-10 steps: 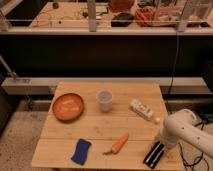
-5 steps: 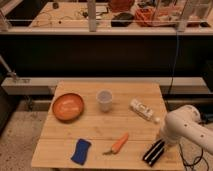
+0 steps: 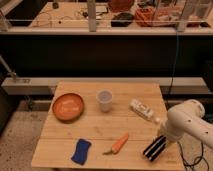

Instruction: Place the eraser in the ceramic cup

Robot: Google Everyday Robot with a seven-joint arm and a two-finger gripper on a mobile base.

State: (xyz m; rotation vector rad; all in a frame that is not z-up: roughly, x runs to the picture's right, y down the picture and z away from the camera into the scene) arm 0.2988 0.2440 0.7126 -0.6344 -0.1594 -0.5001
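My gripper (image 3: 155,146), a long black block with pale stripes, is held above the table's front right corner. The ceramic cup (image 3: 104,100), small and pale, stands upright at the table's middle back, well to the left of my gripper. My gripper (image 3: 163,136) is at the end of the white arm (image 3: 187,121) on the right. It is shut and clear of the table, and I cannot tell whether it holds the eraser.
An orange bowl (image 3: 68,107) sits at the left of the wooden table (image 3: 95,130). A blue pad (image 3: 81,151) lies front left, and a carrot (image 3: 118,144) front centre. A white bottle (image 3: 143,110) lies on its side between the cup and the arm.
The white arm has risen, and my gripper with it. The cup and other objects have not moved.
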